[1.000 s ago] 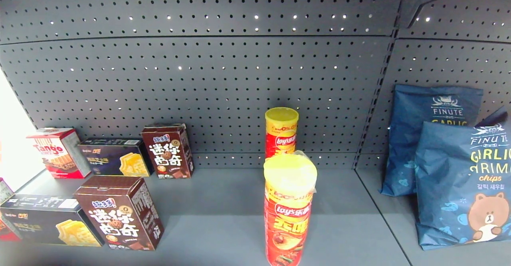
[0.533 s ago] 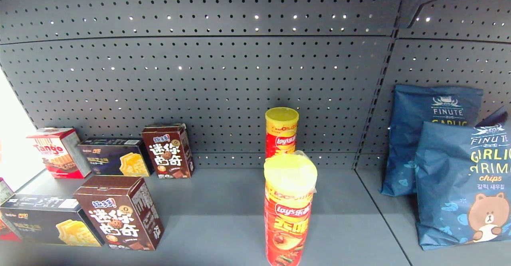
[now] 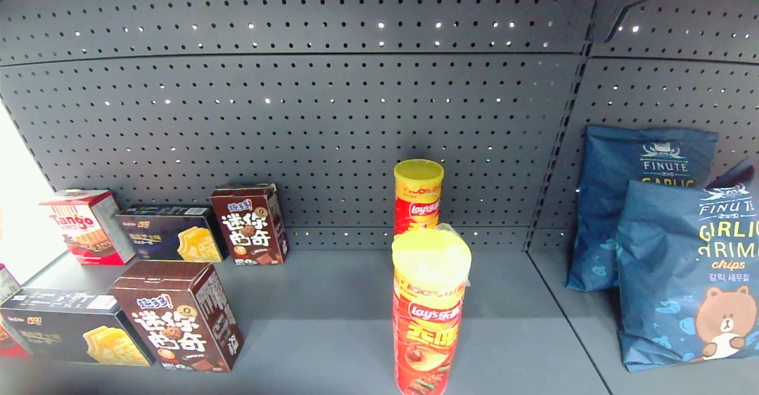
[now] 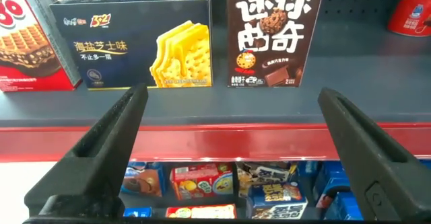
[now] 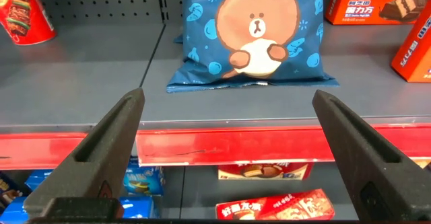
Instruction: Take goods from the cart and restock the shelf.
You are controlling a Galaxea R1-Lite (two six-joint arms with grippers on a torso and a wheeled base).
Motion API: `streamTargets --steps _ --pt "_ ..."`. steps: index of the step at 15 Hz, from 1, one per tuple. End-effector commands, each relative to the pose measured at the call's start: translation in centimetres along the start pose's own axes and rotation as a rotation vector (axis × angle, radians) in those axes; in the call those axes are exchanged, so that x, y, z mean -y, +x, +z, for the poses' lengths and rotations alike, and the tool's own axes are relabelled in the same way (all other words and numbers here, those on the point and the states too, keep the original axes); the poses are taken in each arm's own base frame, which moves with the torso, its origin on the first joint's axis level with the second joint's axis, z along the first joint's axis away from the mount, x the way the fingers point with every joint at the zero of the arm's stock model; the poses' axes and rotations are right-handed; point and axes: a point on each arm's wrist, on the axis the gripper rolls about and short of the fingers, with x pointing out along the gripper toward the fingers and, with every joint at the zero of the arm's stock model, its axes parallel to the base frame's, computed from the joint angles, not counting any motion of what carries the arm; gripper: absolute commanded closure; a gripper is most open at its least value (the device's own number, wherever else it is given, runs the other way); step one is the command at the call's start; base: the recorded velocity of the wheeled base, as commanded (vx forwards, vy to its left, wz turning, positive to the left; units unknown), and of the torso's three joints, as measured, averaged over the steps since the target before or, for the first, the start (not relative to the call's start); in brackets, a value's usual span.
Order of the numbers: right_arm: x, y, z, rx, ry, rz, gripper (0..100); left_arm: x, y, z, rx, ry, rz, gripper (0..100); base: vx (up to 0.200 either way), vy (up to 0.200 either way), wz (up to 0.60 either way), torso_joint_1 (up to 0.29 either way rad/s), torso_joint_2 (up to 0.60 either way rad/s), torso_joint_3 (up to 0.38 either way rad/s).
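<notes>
left fingers [image 4: 101, 150] apart, empty, facing cookie box [image 4: 273, 32] across shelf [image 4: 377, 66] front edge | right fingers [image 5: 101, 150] apart, empty, facing blue bag [image 5: 249, 35] | nothing picked yet

Two red chip cans with yellow lids stand upright in the middle, the front chip can [image 3: 430, 312] right ahead of the back chip can [image 3: 418, 196]. On the left, the back row goes red wafer box [image 3: 86, 226], dark cracker box [image 3: 169, 235], brown cookie box [image 3: 250, 224]. A second cracker box [image 3: 71, 327] and second cookie box [image 3: 178, 318] sit in front. Over on the right, the front blue bag [image 3: 688, 276] overlaps the back blue bag [image 3: 634, 187].
</notes>
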Motion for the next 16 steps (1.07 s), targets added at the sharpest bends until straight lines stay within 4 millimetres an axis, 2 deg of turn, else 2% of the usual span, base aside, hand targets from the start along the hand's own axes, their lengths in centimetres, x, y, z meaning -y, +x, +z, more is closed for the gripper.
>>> streamTargets --steps 1,15,16 --pt "0.0 -0.01 -0.01 0.002 0.003 0.001 0 0.0 0.0 0.01 0.002 -0.001 0.002 0 0.0 0.0 0.0 0.0 0.0 0.0" --pt "0.0 -0.01 -0.01 0.002 0.001 0.002 0 0.01 0.0 0.01 0.002 0.004 -0.002 0 0.0 0.0 0.0 0.0 0.0 0.0" --pt "0.0 -0.01 -0.01 0.002 0.001 0.002 0 0.01 0.0 0.01 0.002 0.002 -0.002 0 -0.2 0.0 0.0 0.002 0.01 0.007"
